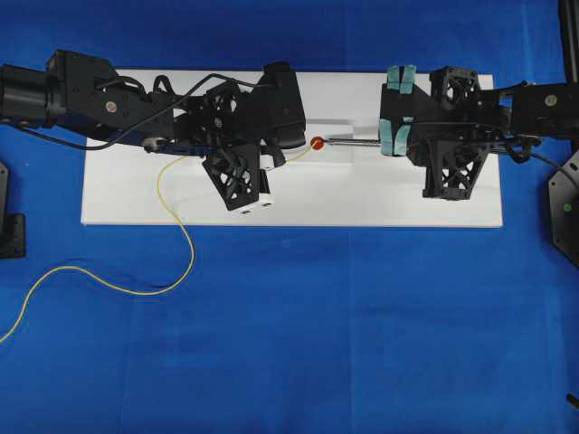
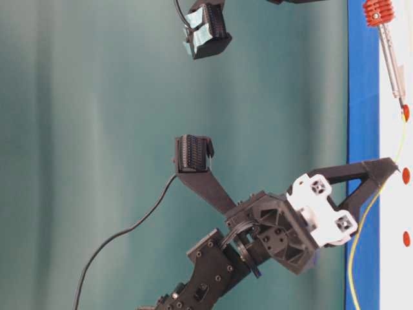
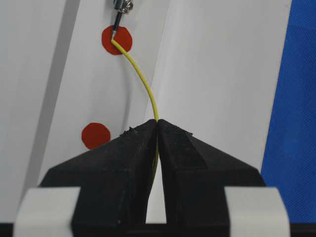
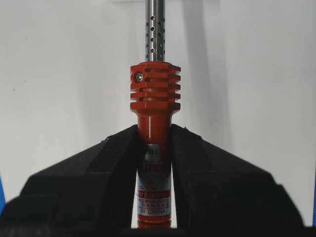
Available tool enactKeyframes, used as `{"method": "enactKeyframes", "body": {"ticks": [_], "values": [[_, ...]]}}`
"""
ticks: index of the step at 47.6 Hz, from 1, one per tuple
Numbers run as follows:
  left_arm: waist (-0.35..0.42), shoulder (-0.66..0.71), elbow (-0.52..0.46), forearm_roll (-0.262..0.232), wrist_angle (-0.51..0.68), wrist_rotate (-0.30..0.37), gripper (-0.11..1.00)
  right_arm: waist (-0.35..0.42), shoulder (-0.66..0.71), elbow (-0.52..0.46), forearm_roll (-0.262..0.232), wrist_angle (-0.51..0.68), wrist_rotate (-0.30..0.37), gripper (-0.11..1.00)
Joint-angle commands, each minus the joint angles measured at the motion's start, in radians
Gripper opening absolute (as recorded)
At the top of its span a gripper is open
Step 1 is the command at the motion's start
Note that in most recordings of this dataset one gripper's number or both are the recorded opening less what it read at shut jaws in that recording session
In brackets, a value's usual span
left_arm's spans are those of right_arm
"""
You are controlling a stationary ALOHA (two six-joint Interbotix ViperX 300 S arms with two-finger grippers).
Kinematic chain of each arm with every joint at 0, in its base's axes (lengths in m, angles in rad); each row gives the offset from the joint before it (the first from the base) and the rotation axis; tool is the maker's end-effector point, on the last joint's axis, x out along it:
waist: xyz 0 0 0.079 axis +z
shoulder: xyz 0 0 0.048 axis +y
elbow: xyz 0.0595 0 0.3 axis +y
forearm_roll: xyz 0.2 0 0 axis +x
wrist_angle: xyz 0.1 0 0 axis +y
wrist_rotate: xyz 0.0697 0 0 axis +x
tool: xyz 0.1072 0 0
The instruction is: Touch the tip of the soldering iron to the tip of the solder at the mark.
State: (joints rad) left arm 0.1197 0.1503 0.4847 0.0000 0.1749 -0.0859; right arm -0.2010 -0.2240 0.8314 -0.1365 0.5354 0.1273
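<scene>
The thin yellow solder (image 3: 143, 81) rises from my left gripper (image 3: 157, 122), which is shut on it. Its tip lies on a red round mark (image 3: 117, 40) on the white board, where the soldering iron's dark tip (image 3: 116, 24) meets it. My right gripper (image 4: 154, 132) is shut on the iron's orange-red handle (image 4: 154, 94), the perforated silver shaft pointing away from it. From overhead, the left gripper (image 1: 288, 155) and the soldering iron (image 1: 353, 140) face each other across the mark (image 1: 317, 143). In the table-level view the iron (image 2: 391, 61) reaches the mark (image 2: 405, 112).
A second red mark (image 3: 96, 136) lies nearer my left gripper. The white board (image 1: 362, 203) rests on blue cloth (image 1: 317, 344). Loose solder (image 1: 172, 262) curls off the board's front left edge. A black cord (image 2: 122, 239) hangs from the left arm.
</scene>
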Motion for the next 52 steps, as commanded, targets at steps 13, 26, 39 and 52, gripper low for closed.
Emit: {"method": "enactKeyframes", "body": {"ticks": [13,26,39,52], "values": [[-0.003,-0.061,-0.002,0.002,0.020,0.006,0.02,-0.002,-0.008,-0.023,-0.002,-0.006,0.000,0.06],[-0.015,-0.239,0.095,0.002,0.031,0.009,0.02,0.000,-0.006,-0.023,-0.002,-0.006,0.000,0.06],[-0.018,-0.307,0.187,0.002,-0.031,-0.002,0.02,-0.002,-0.015,-0.026,-0.003,-0.005,0.000,0.06],[-0.020,-0.331,0.221,0.002,-0.041,-0.002,0.02,-0.002,-0.187,0.021,-0.003,-0.003,0.003,0.06]]}}
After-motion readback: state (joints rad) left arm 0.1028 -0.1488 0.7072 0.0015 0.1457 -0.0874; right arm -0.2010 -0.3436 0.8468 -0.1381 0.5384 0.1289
